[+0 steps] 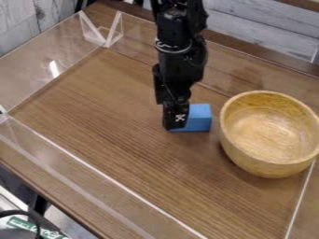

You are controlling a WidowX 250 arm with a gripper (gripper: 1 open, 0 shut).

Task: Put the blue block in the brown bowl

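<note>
The blue block (200,120) lies on the wooden tabletop just left of the brown bowl (234,140), a small gap between them. My gripper (177,115) points straight down over the block's left part, open, with its black fingers (171,118) low at the block's left edge. I cannot tell whether they touch it. The arm hides part of the block's left side. The bowl is empty.
Low clear acrylic walls (25,131) fence in the wooden tabletop (100,103). A clear folded plastic stand (100,33) sits in the back left corner. The front table edge runs along the lower left.
</note>
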